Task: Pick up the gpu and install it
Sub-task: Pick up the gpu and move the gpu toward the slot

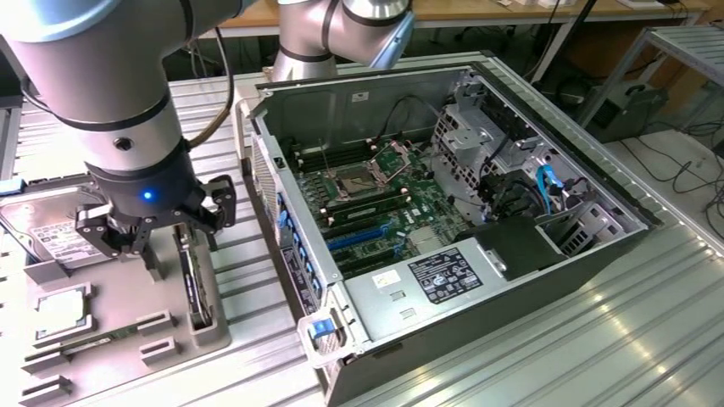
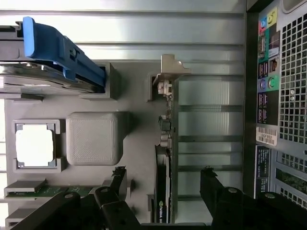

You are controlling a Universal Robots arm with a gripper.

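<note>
The gpu [image 2: 162, 191] stands edge-on, one end cut off.

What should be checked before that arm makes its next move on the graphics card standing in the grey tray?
1. Jaws open: ok.
2. Jaws straddle the gpu, one on each side, not touching: ok.
3. gpu stands on edge in the grey tray: ok.
4. Computer case side open, motherboard exposed: ok.
5. Blue expansion slots unobstructed: ok.
6. Hard drive apart from the jaws: ok.
</note>
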